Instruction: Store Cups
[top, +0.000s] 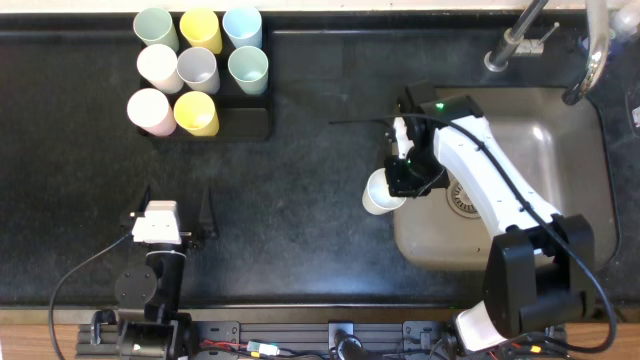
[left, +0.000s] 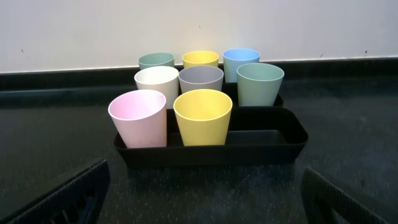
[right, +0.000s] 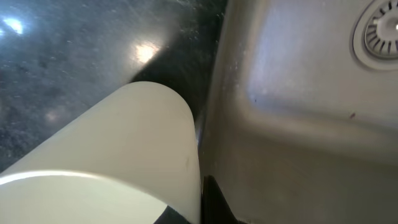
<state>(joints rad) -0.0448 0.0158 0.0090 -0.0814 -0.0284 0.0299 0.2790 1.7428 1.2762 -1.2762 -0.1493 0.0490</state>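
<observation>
A black tray (top: 252, 122) at the back left of the dark counter holds several upright cups, among them a pink cup (top: 148, 110), a yellow cup (top: 196, 113) and a grey cup (top: 197, 70). The left wrist view faces the same tray (left: 267, 146), whose front-right slot is bare. My left gripper (top: 178, 202) stands open over the counter in front of the tray, holding nothing. My right gripper (top: 403, 178) is shut on a cream cup (top: 380, 195), tilted. That cup (right: 124, 155) hangs over the seam between counter and sink.
A steel sink (top: 545, 130) with a drain (top: 462, 197) takes up the right side, and a faucet (top: 515, 40) stands behind it. Bare dark counter (top: 300, 200) lies between the tray and the sink.
</observation>
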